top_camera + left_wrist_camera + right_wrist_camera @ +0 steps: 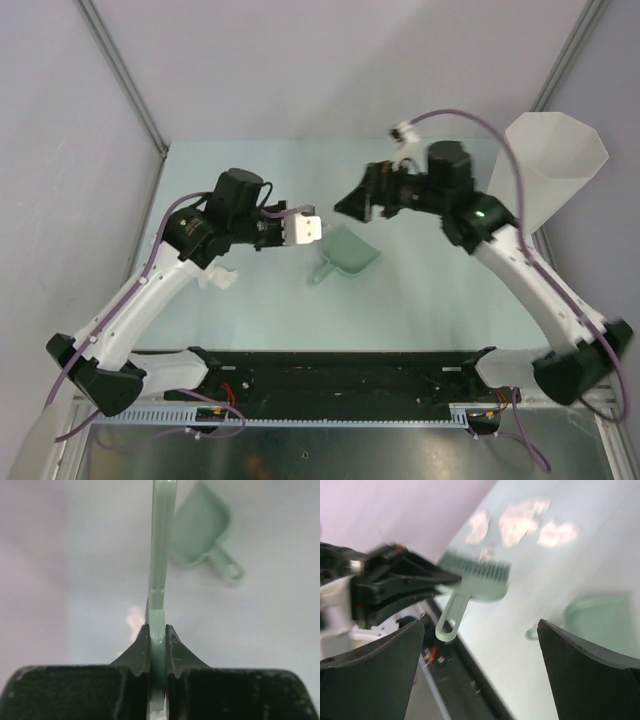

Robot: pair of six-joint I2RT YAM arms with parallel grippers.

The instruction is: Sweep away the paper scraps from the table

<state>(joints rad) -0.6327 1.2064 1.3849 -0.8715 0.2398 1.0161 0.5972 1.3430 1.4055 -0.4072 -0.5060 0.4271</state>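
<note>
My left gripper [285, 232] is shut on a small green brush [308, 229], held above the pale green table [260, 320]. In the left wrist view the brush [160, 570] runs edge-on between my shut fingers, with a blurred scrap [134, 617] beyond. The green dustpan [347, 255] lies on the table just right of the brush. My right gripper [352, 205] is open and empty above the dustpan's far side. The right wrist view shows the brush [477, 580], the dustpan [597, 617] and three paper scraps [520, 517] by the wall. One white scrap [216, 279] lies beside the left arm.
A tall white faceted bin [548, 175] stands at the table's right edge behind the right arm. Grey walls close the table at left, back and right. A black rail [340, 380] runs along the near edge.
</note>
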